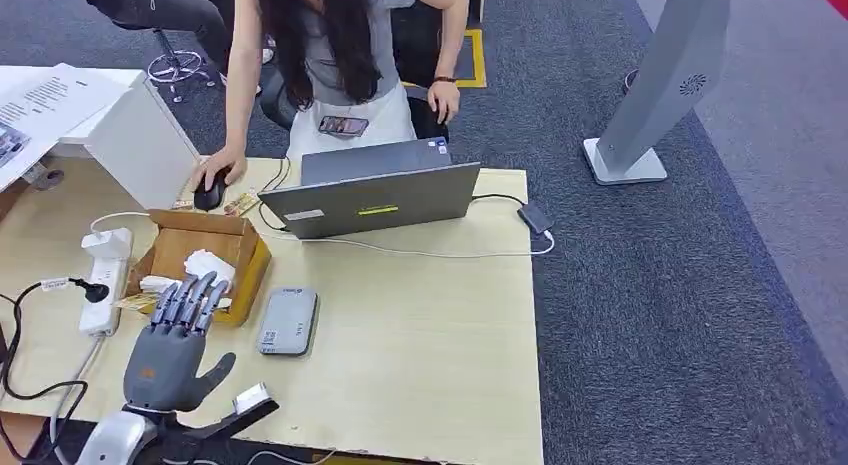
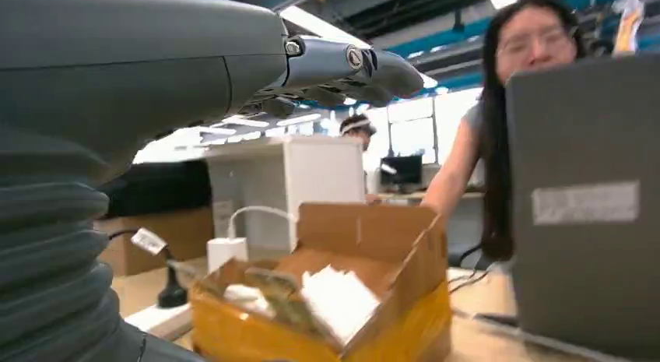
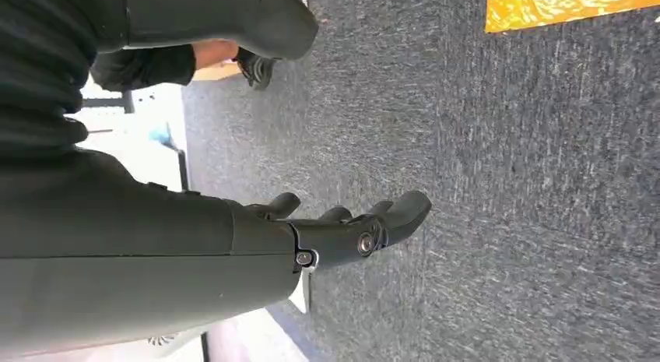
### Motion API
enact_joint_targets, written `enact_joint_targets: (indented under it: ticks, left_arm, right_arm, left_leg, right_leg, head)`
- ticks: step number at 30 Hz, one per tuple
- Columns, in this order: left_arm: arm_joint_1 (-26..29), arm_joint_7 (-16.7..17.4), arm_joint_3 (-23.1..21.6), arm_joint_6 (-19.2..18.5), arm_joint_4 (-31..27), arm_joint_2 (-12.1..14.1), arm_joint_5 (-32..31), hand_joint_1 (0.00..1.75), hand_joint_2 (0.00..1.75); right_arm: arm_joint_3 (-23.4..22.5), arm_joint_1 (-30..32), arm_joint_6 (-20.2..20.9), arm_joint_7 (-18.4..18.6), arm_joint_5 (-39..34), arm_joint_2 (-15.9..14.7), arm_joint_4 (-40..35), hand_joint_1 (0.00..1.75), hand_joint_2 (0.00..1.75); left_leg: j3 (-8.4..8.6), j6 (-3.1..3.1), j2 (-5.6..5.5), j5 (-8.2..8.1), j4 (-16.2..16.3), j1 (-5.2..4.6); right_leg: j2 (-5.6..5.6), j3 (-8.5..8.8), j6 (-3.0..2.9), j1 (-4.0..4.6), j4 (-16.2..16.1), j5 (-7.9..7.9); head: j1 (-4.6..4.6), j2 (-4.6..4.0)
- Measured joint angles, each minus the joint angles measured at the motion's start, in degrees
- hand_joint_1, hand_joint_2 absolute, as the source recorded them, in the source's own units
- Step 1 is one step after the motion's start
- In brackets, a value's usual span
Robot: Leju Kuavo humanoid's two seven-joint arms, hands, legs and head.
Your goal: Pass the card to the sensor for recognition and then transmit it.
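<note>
The left hand [image 1: 172,347] hovers empty, fingers [image 1: 190,301] extended side by side, tips over the cardboard box [image 1: 245,247]. The grey card reader [image 1: 288,322] lies just beside them. The right hand [image 3: 342,230] hangs empty, fingers loosely apart.

A pale wooden table [image 1: 420,345] stands on grey carpet [image 1: 680,315]. On it lie an open cardboard box [image 1: 200,255] (white packets inside), a grey card reader [image 1: 288,322] just beside the box, a laptop [image 1: 375,195], a white power strip [image 1: 105,280] and a black mouse [image 1: 209,194].
</note>
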Motion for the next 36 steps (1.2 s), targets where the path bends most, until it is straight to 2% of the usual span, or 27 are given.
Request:
enact_joint_targets:
  ticks: [5,11,16,19,26,36]
  left_arm:
    - [-0.1,-0.1,4.2,-1.1,3.4,-0.2,0.6,0.0,1.75]
    - [-0.4,-0.5,6.7,-1.5,5.8,-0.5,0.1,0.0,1.75]
    - [-2.5,-0.5,8.3,-2.1,8.0,-0.7,-1.1,0.0,1.75]
    - [-4.7,-1.8,9.6,-1.5,10.3,-0.7,-0.8,0.0,1.75]
    - [-7.9,-3.5,10.3,0.6,13.2,-1.0,0.1,0.0,1.75]
    - [-12.0,-3.6,10.4,0.9,15.9,-1.0,0.7,0.0,1.75]
  right_arm:
    - [-0.4,0.0,0.4,0.0,1.1,0.0,0.0,0.0,1.75]
    - [-0.5,0.0,0.8,-0.1,1.4,0.0,0.0,0.0,1.75]
    - [-0.5,0.0,1.5,-2.0,2.6,0.0,0.0,0.0,1.75]
    - [-0.5,0.0,2.6,-3.6,3.5,0.0,0.0,0.0,1.75]
    - [-0.5,-0.1,3.0,-3.8,5.4,0.0,0.0,0.0,1.75]
    - [-0.5,-0.2,3.9,-4.7,6.7,0.0,0.0,0.0,1.75]
  left_leg:
    - [0.03,0.0,0.0,0.0,0.0,0.0]
    - [0.02,0.0,0.0,0.0,0.0,-0.01]
    - [0.02,0.03,-0.03,0.02,0.0,-0.03]
    - [0.03,0.02,-0.04,0.03,0.0,-0.03]
    - [0.03,0.0,-0.05,0.04,0.0,-0.03]
    - [0.03,0.0,-0.05,0.04,0.0,-0.03]
  right_leg:
    - [0.0,-0.01,0.0,0.0,0.0,0.0]
    - [0.0,-0.01,0.0,0.0,0.0,0.0]
    - [-0.03,0.0,0.01,-0.03,0.0,0.0]
    - [-0.03,0.01,0.02,-0.03,0.0,0.01]
    - [-0.04,0.01,0.01,-0.03,0.0,0.01]
    - [-0.04,0.01,0.02,-0.03,0.0,0.02]
  head:
    - [-0.02,0.0]
    - [-0.02,0.0]
    - [0.0,0.0]
    - [-0.02,0.0]
    - [-0.02,0.0]
    - [-0.02,0.0]
